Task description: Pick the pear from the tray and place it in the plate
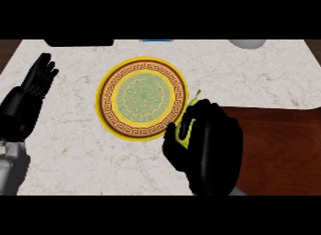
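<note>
Right hand (pixel 205 142), centre-right of frame, is grasping the pear (pixel 185 130), fingers curled round it, just beside the plate's (pixel 107 94) lower-right rim. Left hand (pixel 36 79) is resting released at upper left. Advice: carry further over the plate's centre before releasing.

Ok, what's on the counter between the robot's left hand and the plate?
Nothing: in the head view only bare marble counter lies between the open left hand, resting at the left edge, and the plate.
</note>
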